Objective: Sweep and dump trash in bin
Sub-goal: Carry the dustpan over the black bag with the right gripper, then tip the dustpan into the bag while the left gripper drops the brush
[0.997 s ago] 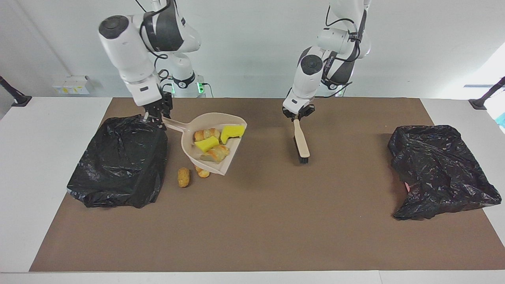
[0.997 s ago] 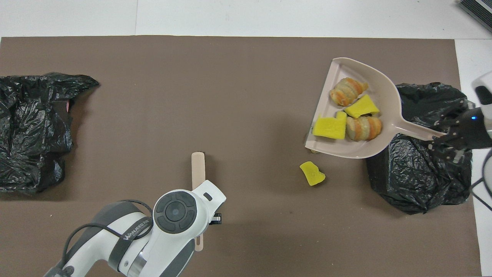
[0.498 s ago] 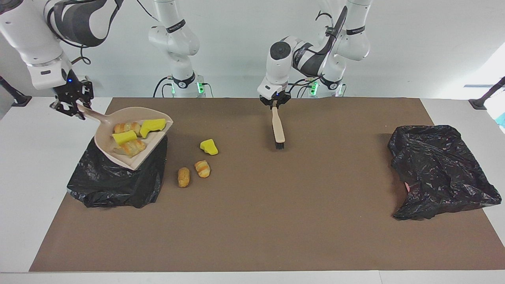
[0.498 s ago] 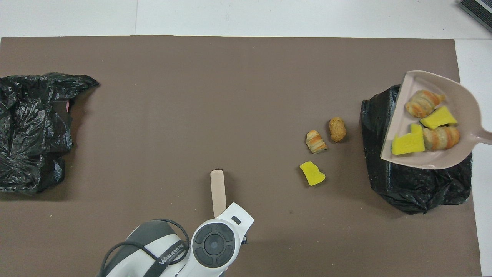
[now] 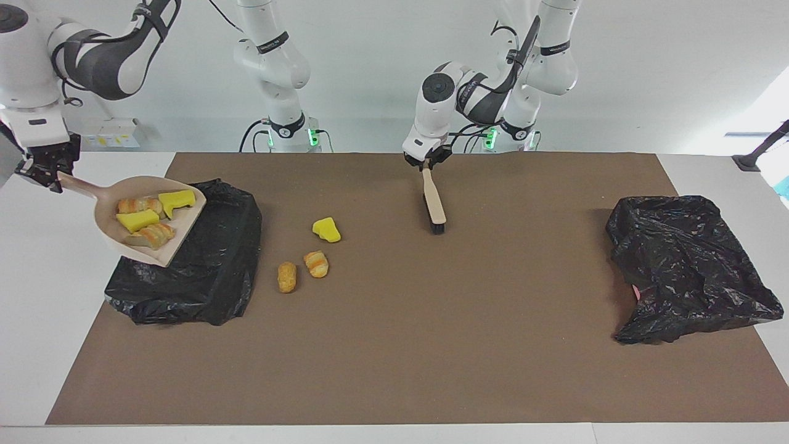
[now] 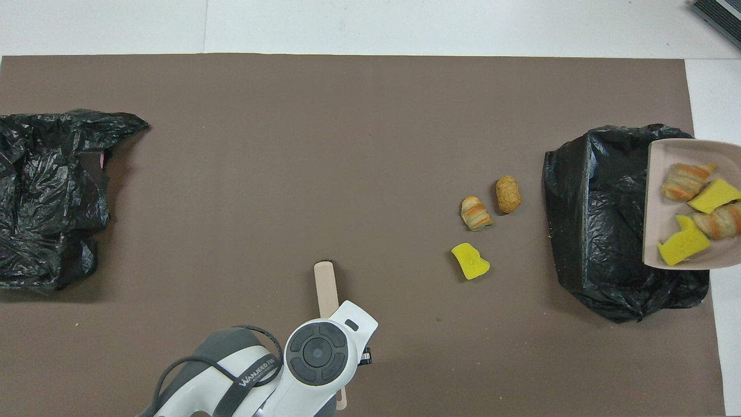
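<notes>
Both pairs of jaws are clamped: the left gripper (image 5: 426, 164) holds the brush (image 5: 434, 201) by its handle, bristles down on the mat (image 5: 431, 345) close to the robots, and the right gripper (image 5: 49, 175) holds the dustpan (image 5: 111, 231) by its handle, raised over the edge of the bin (image 5: 209, 271) at the right arm's end of the table. Four scraps of trash lie in the pan (image 5: 148, 219). Farther out, three scraps (image 5: 308, 256) lie on the mat beside the bin, and a crumpled black bag (image 5: 684, 265) sits at the left arm's end.
</notes>
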You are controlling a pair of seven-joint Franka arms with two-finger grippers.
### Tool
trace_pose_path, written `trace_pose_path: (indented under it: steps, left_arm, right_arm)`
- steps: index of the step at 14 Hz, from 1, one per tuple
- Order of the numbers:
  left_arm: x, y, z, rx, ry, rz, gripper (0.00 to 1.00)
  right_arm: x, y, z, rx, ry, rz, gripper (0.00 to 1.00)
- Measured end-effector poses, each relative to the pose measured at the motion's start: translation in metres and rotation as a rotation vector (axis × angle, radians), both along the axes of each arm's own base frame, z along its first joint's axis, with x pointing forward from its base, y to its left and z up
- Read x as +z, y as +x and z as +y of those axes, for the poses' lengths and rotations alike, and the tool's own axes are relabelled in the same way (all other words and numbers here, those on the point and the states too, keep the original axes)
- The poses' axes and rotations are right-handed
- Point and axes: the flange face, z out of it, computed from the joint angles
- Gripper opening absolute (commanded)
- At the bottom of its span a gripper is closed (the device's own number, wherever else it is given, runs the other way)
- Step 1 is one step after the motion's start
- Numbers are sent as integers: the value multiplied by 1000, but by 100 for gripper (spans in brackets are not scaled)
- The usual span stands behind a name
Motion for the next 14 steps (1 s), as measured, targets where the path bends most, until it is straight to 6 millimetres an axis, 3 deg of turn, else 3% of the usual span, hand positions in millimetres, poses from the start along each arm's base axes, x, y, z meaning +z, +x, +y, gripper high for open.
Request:
trace_pose_path:
  steps: [5,9,14]
  left_arm:
    - [2,11,11,28,7,12,100]
    - [36,58,44,40,-12,41,100]
    - [87,121,100,10,-91,11,100]
  right_arm:
    - [2,28,60,196,-214,78,0]
    - [-4,37,87,288,-323,130,0]
    - [-3,40,94,320,-378,148,0]
